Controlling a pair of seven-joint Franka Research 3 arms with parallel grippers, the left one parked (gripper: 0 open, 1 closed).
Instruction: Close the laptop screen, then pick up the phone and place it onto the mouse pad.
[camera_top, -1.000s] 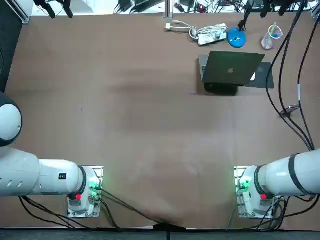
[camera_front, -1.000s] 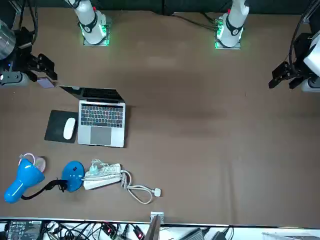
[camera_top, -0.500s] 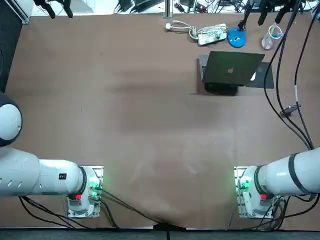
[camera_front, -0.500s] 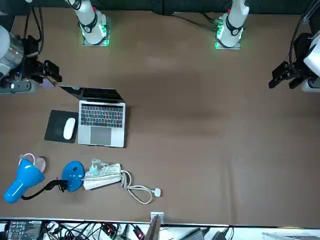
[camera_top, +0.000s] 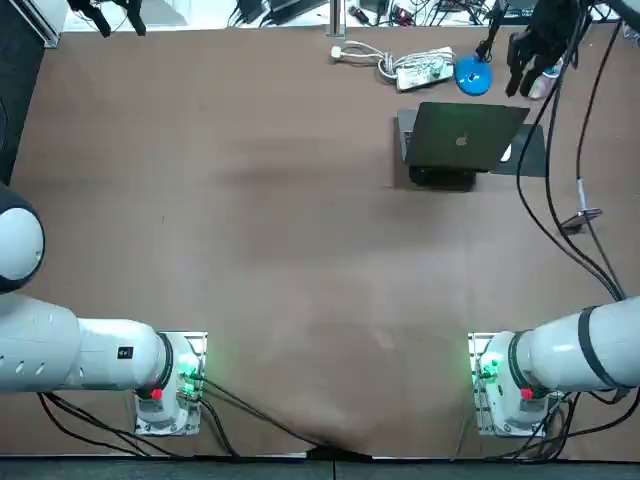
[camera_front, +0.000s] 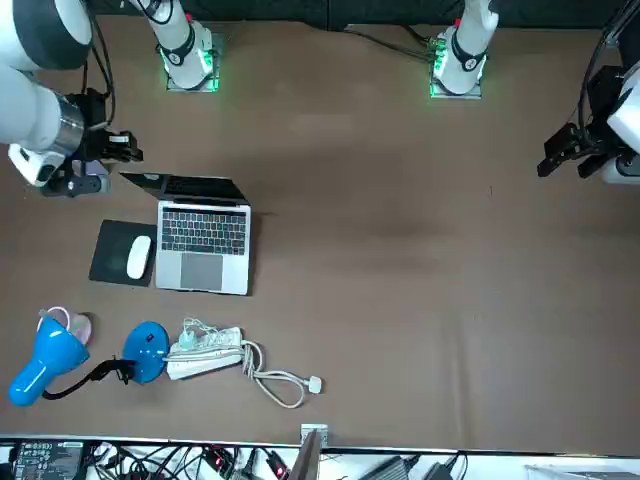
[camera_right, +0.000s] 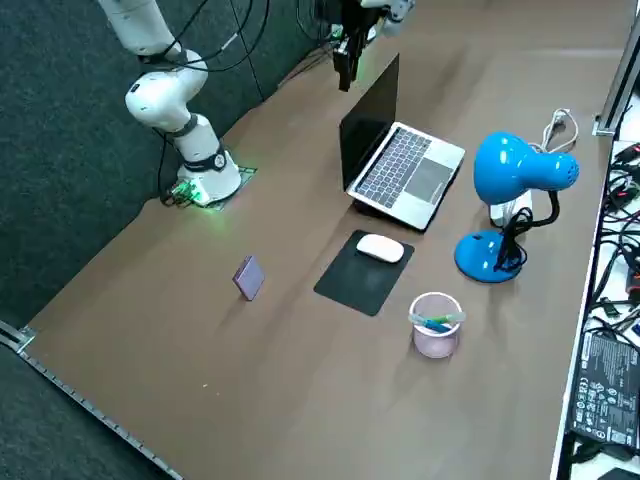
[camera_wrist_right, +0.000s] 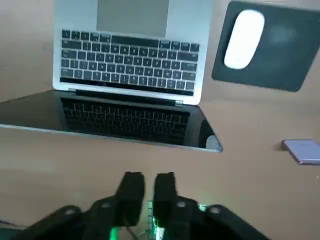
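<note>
The laptop (camera_top: 462, 140) (camera_front: 205, 235) (camera_right: 400, 165) (camera_wrist_right: 130, 60) stands open, its screen upright. My right gripper (camera_top: 522, 70) (camera_front: 128, 152) (camera_right: 343, 78) (camera_wrist_right: 148, 187) hangs shut and empty just behind the top edge of the screen, on the robot's side, not touching it. The purple phone (camera_right: 248, 277) (camera_wrist_right: 303, 151) lies on the table between the mouse pad and the right arm's base. The black mouse pad (camera_front: 110, 255) (camera_right: 355, 285) (camera_wrist_right: 285, 55) sits beside the laptop with a white mouse (camera_front: 137, 257) (camera_right: 380, 248) (camera_wrist_right: 243, 39) on it.
A blue desk lamp (camera_front: 50, 365) (camera_right: 510, 175), a pink cup (camera_front: 75, 325) (camera_right: 435, 325) and a white power strip with its cable (camera_top: 420, 68) (camera_front: 205, 350) lie on the far side of the laptop. Cables hang off the right arm (camera_top: 560, 190).
The right gripper has swung in from the table's right edge toward the laptop and now hangs behind the screen. The laptop, phone and mouse have not moved.
</note>
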